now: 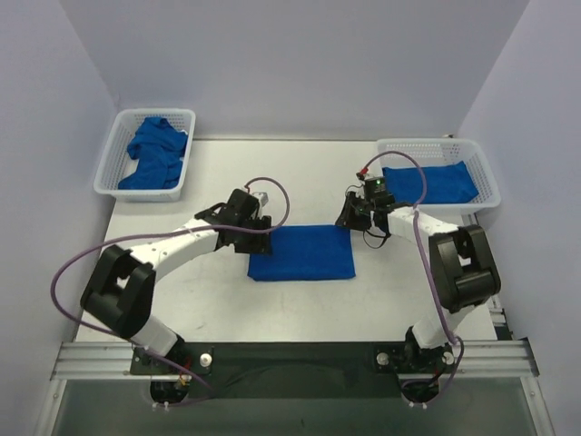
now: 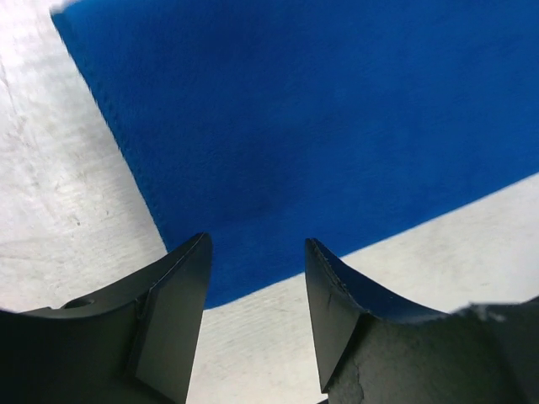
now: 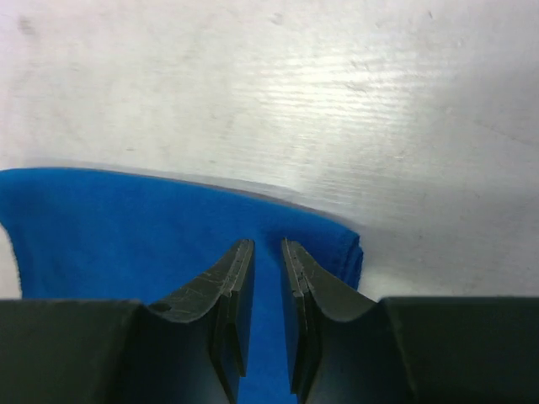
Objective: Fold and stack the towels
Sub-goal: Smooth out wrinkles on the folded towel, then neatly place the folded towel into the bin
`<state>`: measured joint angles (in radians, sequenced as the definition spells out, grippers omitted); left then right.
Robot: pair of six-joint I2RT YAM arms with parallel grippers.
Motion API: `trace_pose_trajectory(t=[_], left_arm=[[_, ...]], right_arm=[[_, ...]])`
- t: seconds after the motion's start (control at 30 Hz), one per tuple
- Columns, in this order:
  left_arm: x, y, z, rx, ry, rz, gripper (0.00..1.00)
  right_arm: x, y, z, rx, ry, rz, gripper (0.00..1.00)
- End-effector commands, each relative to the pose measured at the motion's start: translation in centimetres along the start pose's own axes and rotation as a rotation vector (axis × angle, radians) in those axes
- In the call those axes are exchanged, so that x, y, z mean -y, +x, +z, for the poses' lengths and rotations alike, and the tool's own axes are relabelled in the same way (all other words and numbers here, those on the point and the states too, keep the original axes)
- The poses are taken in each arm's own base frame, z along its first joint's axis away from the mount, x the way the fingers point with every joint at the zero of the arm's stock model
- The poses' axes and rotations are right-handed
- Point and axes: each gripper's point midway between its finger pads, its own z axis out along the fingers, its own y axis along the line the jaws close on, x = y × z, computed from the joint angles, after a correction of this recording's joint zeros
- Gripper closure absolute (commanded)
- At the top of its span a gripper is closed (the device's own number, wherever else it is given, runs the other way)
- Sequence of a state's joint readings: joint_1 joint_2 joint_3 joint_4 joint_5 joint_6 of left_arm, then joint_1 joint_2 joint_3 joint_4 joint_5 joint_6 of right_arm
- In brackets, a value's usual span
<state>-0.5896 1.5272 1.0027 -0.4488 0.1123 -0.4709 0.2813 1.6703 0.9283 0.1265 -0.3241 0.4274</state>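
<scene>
One folded blue towel (image 1: 302, 252) lies flat in the middle of the table. My left gripper (image 1: 259, 229) hovers at its upper left corner. In the left wrist view that gripper (image 2: 257, 244) stands open, with only the towel's edge (image 2: 320, 126) and bare table below it. My right gripper (image 1: 349, 218) is at the towel's upper right corner. In the right wrist view it (image 3: 267, 242) is nearly closed just above the layered corner of the towel (image 3: 126, 236), blue cloth showing through the narrow gap. More towels (image 1: 156, 153) lie crumpled in the left basket. A folded towel (image 1: 431, 182) lies in the right basket.
A white mesh basket (image 1: 113, 168) stands at the back left corner of the table and another (image 1: 481, 163) at the back right. Purple cables loop over both arms. The metal rail with the arm bases (image 1: 290, 356) runs along the near edge.
</scene>
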Motion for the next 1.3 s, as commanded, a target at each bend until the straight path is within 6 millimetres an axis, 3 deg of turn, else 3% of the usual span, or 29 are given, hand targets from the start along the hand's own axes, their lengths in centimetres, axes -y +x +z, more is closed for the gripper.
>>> trace_pose_trajectory(t=[0.0,0.2,0.4,0.57,0.7,0.77,0.8,0.83,0.9,0.93,0.97,1.07,1.1,1.17,1.2,1.27], left_arm=[[-1.1,2.0,1.8,-0.064,-0.03,-0.016,0.42],[-4.0,5.9,2.7,-0.168,-0.105,-0.033,0.45],[-9.2,8.1,1.7,-0.204,-0.218,-0.095,0.48],[-10.7,6.6,0.7,-0.177,-0.267,-0.058,0.48],[-10.2,3.6,-0.1,-0.11,-0.263,0.025,0.39],[-9.6,1.6,-0.7,-0.06,-0.25,0.072,0.36],[-9.4,0.9,-1.1,-0.042,-0.249,0.086,0.34],[-8.5,-1.1,-2.0,0.008,-0.241,0.104,0.31],[-7.1,-2.2,-3.0,0.045,-0.241,0.154,0.2],[-6.0,-3.2,-3.8,0.08,-0.228,0.174,0.15],[-3.7,-4.1,-4.5,0.112,-0.196,0.213,0.12],[0.5,-6.3,-6.1,0.197,-0.149,0.261,0.04],[2.8,-5.8,-6.1,0.205,-0.122,0.309,0.03],[5.5,-6.3,-6.2,0.226,-0.097,0.361,0.03],[7.6,-5.0,-5.3,0.207,-0.086,0.425,0.03],[9.7,-4.3,-4.5,0.207,-0.077,0.5,0.03]], right_arm=[[1.7,0.3,1.3,-0.012,0.069,0.038,0.8],[5.0,2.5,1.8,-0.049,0.164,0.064,0.8],[5.7,2.4,1.3,-0.025,0.21,0.078,0.79],[5.8,0.9,0.0,0.028,0.247,0.084,0.77],[5.6,-0.2,-2.0,0.054,0.282,0.074,0.73],[5.0,-1.6,-3.6,0.107,0.277,0.061,0.72],[5.2,-1.1,-4.4,0.084,0.294,0.057,0.71],[4.9,-1.5,-5.1,0.098,0.295,0.047,0.66],[4.6,-2.2,-7.3,0.126,0.304,0.017,0.56],[4.5,-2.4,-8.1,0.137,0.307,0.011,0.47],[4.1,-2.7,-9.3,0.163,0.302,0.006,0.41],[5.0,-2.0,-11.8,0.186,0.335,0.045,0.19],[5.3,-1.3,-12.3,0.175,0.335,0.068,0.1],[6.2,-0.2,-13.4,0.178,0.32,0.125,0.03],[6.6,0.5,-13.8,0.171,0.324,0.145,0.01],[8.0,1.5,-14.8,0.188,0.342,0.192,0.0]])
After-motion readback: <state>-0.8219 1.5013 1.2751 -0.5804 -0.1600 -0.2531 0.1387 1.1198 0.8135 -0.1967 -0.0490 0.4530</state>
